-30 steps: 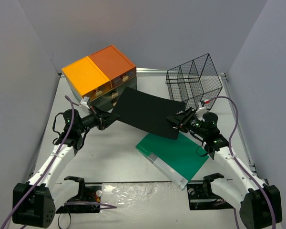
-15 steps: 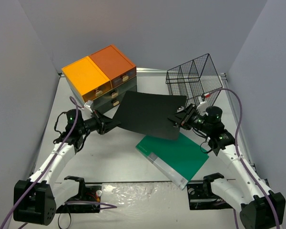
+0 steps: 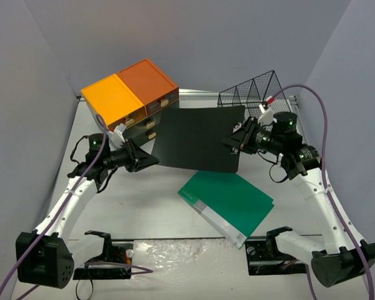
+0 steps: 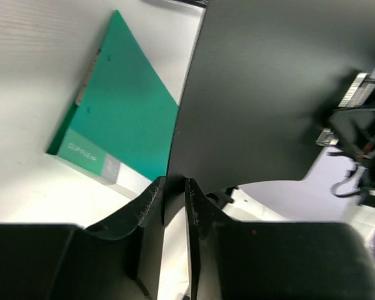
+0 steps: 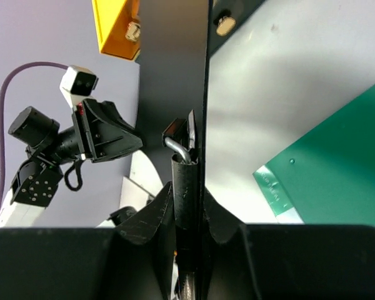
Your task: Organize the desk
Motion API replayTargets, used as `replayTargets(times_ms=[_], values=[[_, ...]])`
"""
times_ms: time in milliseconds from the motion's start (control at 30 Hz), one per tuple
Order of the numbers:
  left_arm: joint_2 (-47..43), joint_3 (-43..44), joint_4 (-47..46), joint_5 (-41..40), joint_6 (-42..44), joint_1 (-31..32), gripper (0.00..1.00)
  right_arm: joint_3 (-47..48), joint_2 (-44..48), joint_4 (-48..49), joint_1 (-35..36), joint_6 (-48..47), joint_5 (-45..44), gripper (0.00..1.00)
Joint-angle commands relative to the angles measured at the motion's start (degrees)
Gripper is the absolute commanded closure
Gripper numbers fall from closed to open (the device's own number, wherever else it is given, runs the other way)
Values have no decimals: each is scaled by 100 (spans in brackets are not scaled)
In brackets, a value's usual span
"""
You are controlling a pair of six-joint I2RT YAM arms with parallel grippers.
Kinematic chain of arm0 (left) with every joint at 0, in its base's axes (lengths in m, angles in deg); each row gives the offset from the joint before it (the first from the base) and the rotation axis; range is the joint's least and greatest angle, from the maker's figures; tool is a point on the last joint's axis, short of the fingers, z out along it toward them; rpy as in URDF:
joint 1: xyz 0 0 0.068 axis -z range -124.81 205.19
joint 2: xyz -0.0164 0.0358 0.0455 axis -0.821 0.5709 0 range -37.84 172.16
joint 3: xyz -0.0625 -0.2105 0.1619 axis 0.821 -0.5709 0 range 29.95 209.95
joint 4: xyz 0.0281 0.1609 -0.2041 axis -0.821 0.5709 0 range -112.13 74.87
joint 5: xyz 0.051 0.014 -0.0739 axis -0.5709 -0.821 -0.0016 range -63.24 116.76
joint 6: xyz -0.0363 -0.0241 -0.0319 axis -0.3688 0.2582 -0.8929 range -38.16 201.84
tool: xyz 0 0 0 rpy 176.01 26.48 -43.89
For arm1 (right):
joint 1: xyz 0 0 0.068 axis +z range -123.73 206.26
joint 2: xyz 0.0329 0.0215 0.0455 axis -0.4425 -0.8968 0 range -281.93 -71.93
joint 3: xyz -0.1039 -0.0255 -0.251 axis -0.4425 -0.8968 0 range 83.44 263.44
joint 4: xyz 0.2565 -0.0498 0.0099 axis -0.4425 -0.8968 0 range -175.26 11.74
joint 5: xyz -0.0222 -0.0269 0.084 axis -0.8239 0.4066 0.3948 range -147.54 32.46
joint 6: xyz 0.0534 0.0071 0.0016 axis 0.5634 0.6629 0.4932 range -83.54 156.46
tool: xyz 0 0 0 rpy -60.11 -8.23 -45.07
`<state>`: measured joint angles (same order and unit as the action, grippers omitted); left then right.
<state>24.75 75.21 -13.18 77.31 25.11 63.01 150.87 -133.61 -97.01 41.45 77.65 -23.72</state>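
Here, thin matte black sheet (image 3: 197, 137) upright, right hand (image 3: 233, 142) pinching its edge, left hand (image 3: 154, 160) slightly parted at corner

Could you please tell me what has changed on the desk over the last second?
The right tool, gripping the black folder, rose and swung back toward the wire basket, tipping the folder up steeper. The left tool stayed at the opposite edge; whether it still grips is unclear. The green folder, drawer chest and basket did not move.
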Motion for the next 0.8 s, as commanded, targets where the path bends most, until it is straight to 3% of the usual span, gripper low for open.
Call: replayTargets(times_ms=[0,67,133,200,767], values=[[90,166,729,-730,831,-193,59,917,31,-206,-191,-631,-842,100],[96,143,620,-712,804,-193,52,982,42,-224,-191,-621,-885,100],[76,117,459,-662,674,-193,34,1038,19,-210,-191,-603,-868,100],[76,129,371,-667,652,-193,29,1127,-4,-222,-191,-611,-898,100],[182,236,647,-728,830,-193,28,4144,-1549,-1878,-191,-1266,-3322,100]])
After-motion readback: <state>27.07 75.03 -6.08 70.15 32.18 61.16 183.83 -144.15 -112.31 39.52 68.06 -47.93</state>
